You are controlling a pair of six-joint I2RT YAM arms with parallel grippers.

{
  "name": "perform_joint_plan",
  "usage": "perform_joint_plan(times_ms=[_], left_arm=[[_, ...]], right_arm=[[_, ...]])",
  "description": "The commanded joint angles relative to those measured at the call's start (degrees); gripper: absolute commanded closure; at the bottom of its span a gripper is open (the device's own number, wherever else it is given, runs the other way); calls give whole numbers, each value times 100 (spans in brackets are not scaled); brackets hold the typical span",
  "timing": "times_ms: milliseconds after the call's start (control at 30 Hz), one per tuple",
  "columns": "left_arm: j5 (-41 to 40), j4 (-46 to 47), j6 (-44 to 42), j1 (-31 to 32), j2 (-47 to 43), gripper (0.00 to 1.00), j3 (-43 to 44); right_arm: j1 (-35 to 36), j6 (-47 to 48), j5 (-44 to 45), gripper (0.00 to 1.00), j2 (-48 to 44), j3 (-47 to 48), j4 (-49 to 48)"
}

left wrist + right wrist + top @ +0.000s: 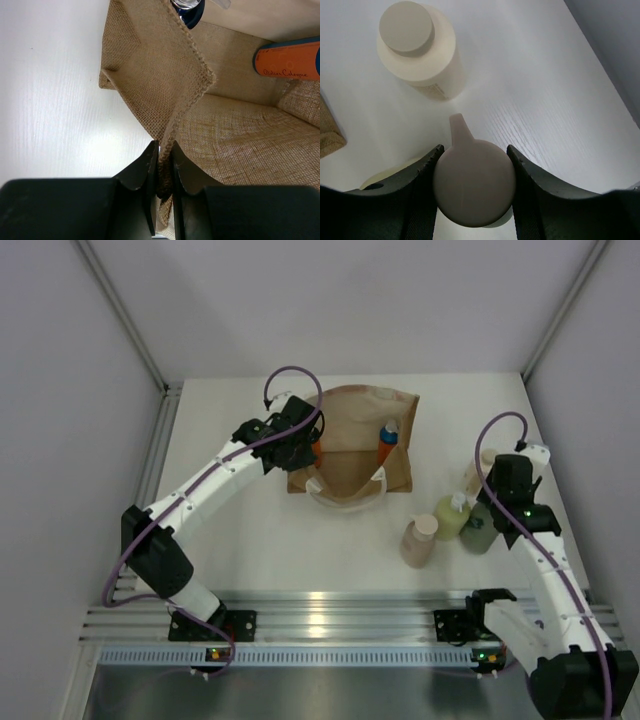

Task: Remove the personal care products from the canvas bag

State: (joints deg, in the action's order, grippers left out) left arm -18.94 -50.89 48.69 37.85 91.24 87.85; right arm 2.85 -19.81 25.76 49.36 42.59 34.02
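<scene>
Hidden bits first: the dark green bottle (477,533) sits mostly under the right gripper (474,150). The wrist view shows only its pale pump top (472,192); the body is covered. Jaws are partly closed and pressed on both sides of that top.

The cream bottle (420,55) is just beyond, half masked by the right arm (540,560) in the overhead view. Its label print is too small to read. There's a pale yellow sliver by one finger; can't tell what it is.

The yellow-green bottle (450,517) and pinkish-beige bottle (420,540) stand close by on the tabletop (260,540), right of the canvas bag (350,415).

The left gripper (165,150) is clamped tight on the bag's left wall edge, fabric pinched between the fingers.

Inside the bag is an orange bottle (287,60), cut off at the frame edge; script reads "Atelier Cologne". A blue cap (189,12) is cropped at the top. The second orange bottle (386,448) shows overhead.
</scene>
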Motion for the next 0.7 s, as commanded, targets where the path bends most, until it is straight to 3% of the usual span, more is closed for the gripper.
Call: perform_joint_plan(times_ms=[0, 67, 267, 667], left_arm=[[-40, -166, -88, -40, -62, 100, -198], [-66, -166, -87, -40, -72, 100, -207], [-92, -166, -122, -32, -63, 100, -172], [-145, -166, -254, -40, -10, 100, -84]], right_arm=[[-57, -234, -361, 75, -173, -75, -537], [-57, -198, -457, 50, -155, -40, -519], [-57, -225, -616, 9, -164, 267, -432], [-48, -84, -853, 7, -76, 1128, -125]])
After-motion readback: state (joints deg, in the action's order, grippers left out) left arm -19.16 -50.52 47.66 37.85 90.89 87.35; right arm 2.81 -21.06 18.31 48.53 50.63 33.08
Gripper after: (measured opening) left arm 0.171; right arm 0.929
